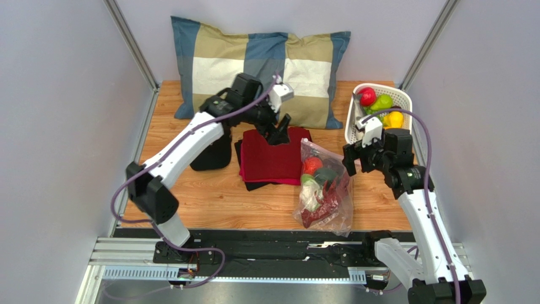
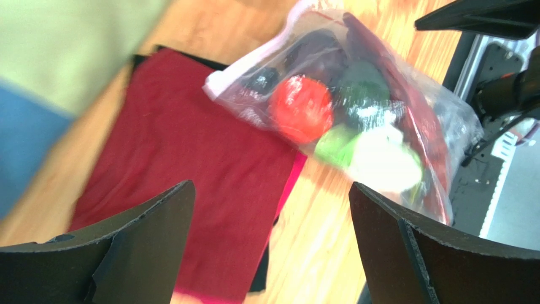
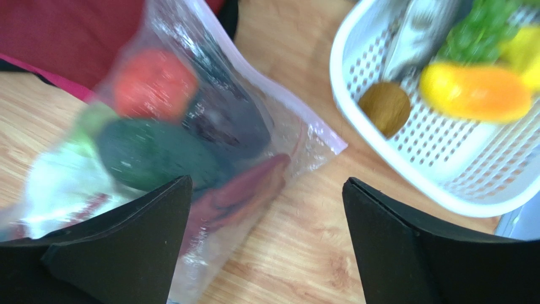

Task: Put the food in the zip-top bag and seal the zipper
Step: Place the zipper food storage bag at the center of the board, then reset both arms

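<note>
where the table runs nearest the arm bases, one zip-top bag [image 1: 324, 190] lies flat, holding food [image 1: 311, 165]: one red piece, one dark green, one pale green-white, and some dark red. the right gripper [image 1: 350, 161], jaws wide and empty, has the bag at its seven o'clock. the left gripper [image 1: 280, 133], over the red cloth [image 1: 272, 158], is just as wide and empty, with the bag at four o'clock. farther off, one white basket [image 1: 405, 101] holds more pieces.

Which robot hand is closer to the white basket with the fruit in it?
The right hand. It hangs open just short of the white basket, on the robot's side of it. The left hand is farther away, open above the red cloth.
</note>
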{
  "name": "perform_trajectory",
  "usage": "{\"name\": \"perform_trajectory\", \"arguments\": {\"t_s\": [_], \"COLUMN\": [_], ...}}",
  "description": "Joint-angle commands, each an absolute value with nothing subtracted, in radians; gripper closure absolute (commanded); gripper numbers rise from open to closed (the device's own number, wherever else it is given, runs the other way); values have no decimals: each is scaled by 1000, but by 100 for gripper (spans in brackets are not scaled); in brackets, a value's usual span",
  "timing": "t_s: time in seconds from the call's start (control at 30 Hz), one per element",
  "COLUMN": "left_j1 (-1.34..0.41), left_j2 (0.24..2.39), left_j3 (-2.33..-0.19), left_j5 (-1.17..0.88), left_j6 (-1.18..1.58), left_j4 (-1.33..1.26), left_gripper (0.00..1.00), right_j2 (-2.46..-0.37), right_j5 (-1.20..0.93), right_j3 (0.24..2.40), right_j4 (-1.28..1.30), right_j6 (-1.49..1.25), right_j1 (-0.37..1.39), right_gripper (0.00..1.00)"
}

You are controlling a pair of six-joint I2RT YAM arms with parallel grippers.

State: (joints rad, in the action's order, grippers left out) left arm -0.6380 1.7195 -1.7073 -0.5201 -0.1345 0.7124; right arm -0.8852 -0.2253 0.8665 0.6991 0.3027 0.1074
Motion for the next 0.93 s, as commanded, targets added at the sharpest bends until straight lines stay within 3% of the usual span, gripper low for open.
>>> {"name": "perform_trajectory", "arguments": {"t_s": [0.0,0.23,0.37,0.6,0.9], "left_j1": [-542,-313,-206,-135,-135], "left_j2": [1482,1362,1272,1002,893], "left_j3": [-1729,-1804,-1734,-1464,-1341], "left_j5": [-567,-577,-583,-456,-361], "left_j6": [-150,-144,-190,-210,-146], "left_j4": [813,1107,1235,1243,1164], "left_gripper": [1,1,1,1,1], "right_j2": [-813,-758,-729,-602,-594], "right_j5": [-363,-402,-373,-342,-339], "right_j3": [1052,1172,1152,1058,1046], "right_j4": [755,851,897,919,905], "right_j6": [232,137,72,-81,-89], "right_j1": [83,63,61,48,46], "right_gripper": [5,1,1,1,1]}}
